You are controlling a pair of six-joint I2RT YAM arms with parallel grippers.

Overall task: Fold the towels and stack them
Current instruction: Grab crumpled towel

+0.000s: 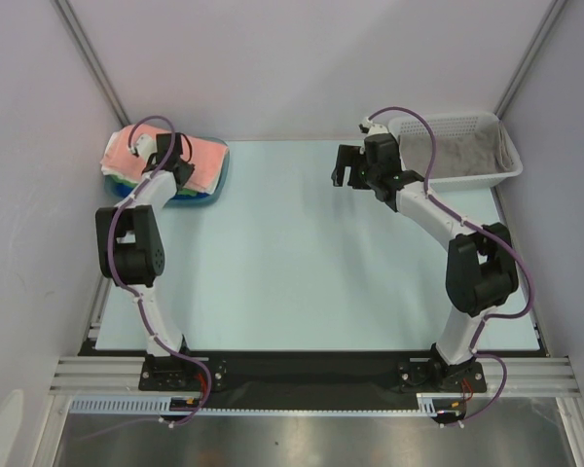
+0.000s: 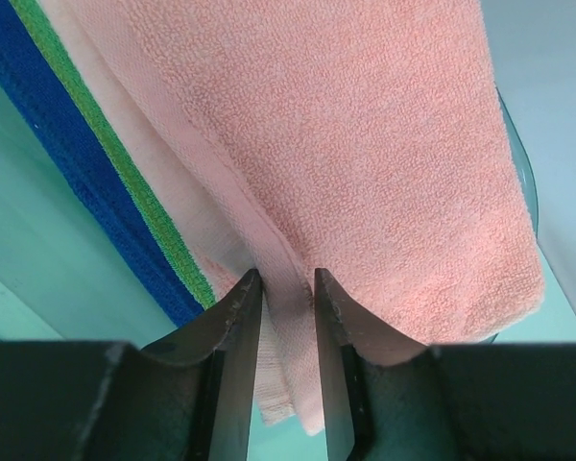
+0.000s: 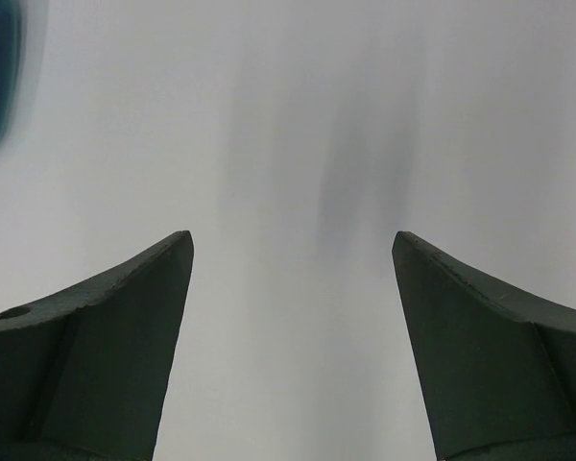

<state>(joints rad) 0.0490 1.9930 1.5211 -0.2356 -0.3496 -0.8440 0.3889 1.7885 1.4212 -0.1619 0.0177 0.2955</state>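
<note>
A stack of folded towels sits on the blue tray (image 1: 217, 181) at the back left, a salmon pink towel (image 1: 206, 159) on top, with green and blue ones under it. In the left wrist view the pink towel (image 2: 365, 144) fills the frame, with the green towel edge (image 2: 106, 144) and the blue towel (image 2: 48, 144) at its left. My left gripper (image 2: 288, 288) is part open around a folded edge of the pink towel. My right gripper (image 1: 346, 167) is open and empty above the mat, left of the basket. A grey towel (image 1: 462, 151) lies in the white basket.
The white perforated basket (image 1: 509, 156) stands at the back right. The pale blue mat (image 1: 311, 263) covers the table. Grey walls close the back and sides. The right wrist view shows only blurred pale surface between my fingers (image 3: 144, 317).
</note>
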